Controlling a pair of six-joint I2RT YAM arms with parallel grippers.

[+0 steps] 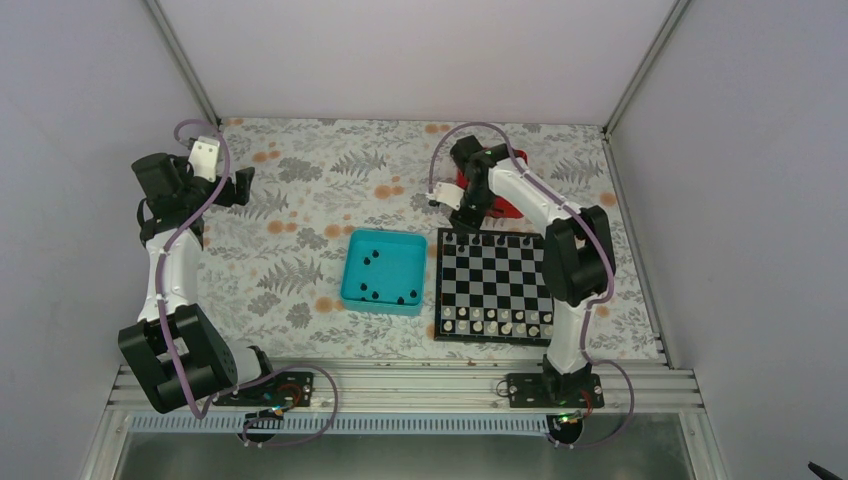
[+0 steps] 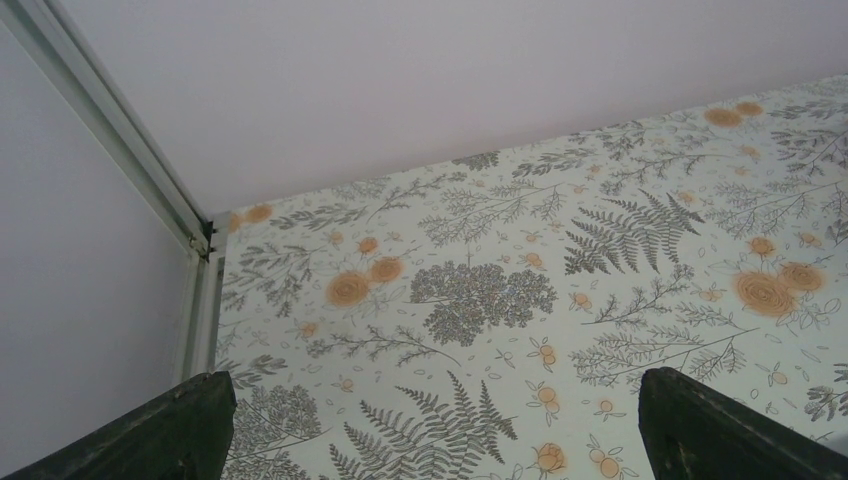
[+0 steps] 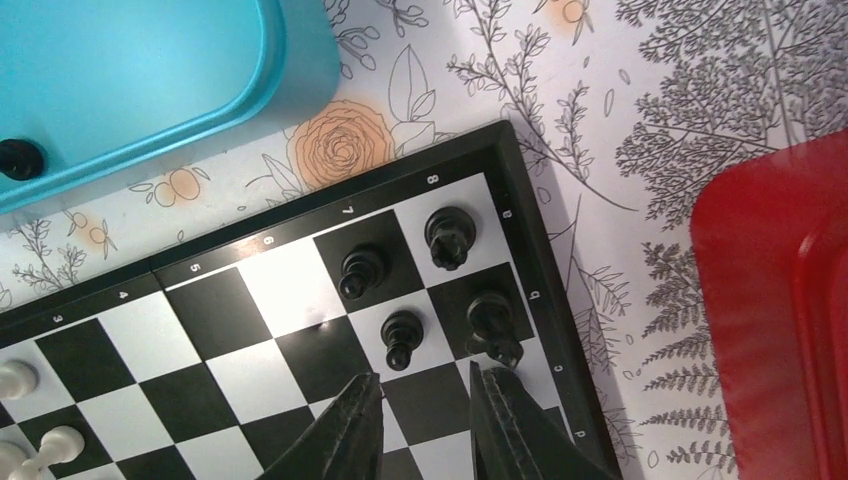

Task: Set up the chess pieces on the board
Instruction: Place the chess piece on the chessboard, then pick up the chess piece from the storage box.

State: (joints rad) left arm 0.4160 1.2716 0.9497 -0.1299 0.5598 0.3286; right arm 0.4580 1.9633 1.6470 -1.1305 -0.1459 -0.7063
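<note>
The checkered board (image 1: 495,285) lies right of centre. Several black chess pieces (image 1: 490,240) stand along its far edge, and several more lie in the teal tray (image 1: 350,262). My right gripper (image 1: 455,215) hovers over the board's far left corner. In the right wrist view it (image 3: 425,385) is open and empty, its fingertips (image 3: 365,400) just short of two black pawns (image 3: 403,338) and two larger black pieces (image 3: 493,325) on the board (image 3: 300,350). My left gripper (image 1: 240,185) is far left over the tablecloth, open wide and empty (image 2: 432,380).
White pieces (image 1: 495,320) fill the board's near rows; three show in the right wrist view (image 3: 15,378). A red tray (image 1: 510,205) sits behind the right arm, beside the board's corner (image 3: 780,300). The teal tray (image 3: 150,70) holds a black piece (image 3: 18,158). Walls enclose the floral cloth (image 2: 500,290).
</note>
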